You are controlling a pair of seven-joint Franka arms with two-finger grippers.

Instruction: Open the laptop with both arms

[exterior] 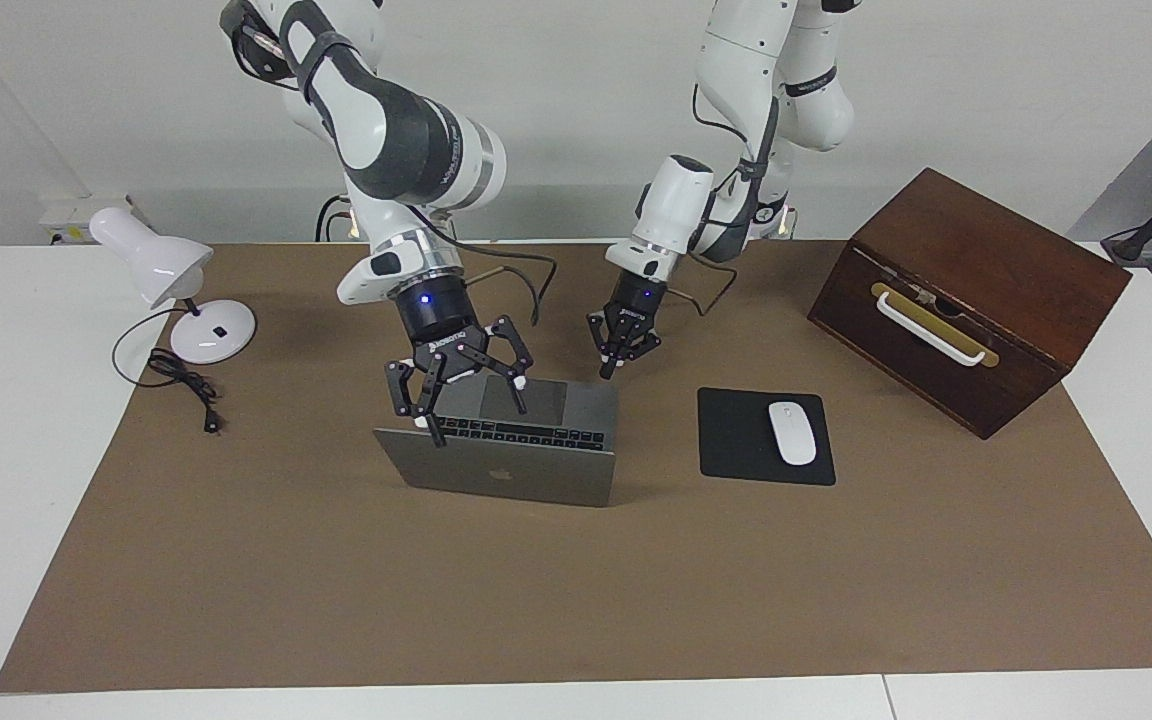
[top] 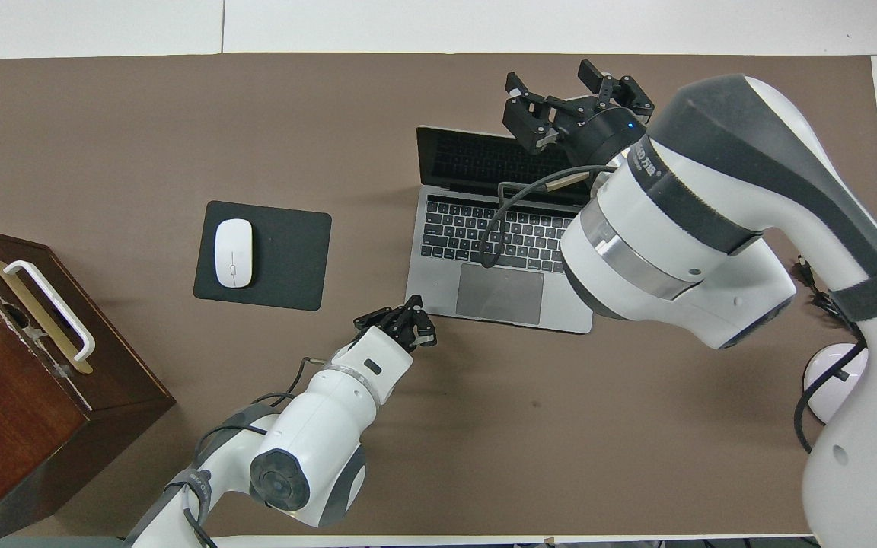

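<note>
The silver-grey laptop [exterior: 501, 475] [top: 499, 293] stands open in the middle of the brown mat, its lid upright with the logo side facing away from the robots. My right gripper [exterior: 466, 402] [top: 553, 103] hangs open over the lid's top edge, at the end toward the right arm. Both fingertips are well above that edge. My left gripper [exterior: 607, 370] [top: 408, 323] is shut and holds nothing, just above the base's corner nearest the robots on the left arm's side.
A white mouse [exterior: 792, 432] lies on a black mousepad [exterior: 736, 440] beside the laptop, toward the left arm's end. A brown wooden box [exterior: 966, 300] with a white handle stands past it. A white desk lamp [exterior: 176, 290] and its cord sit at the right arm's end.
</note>
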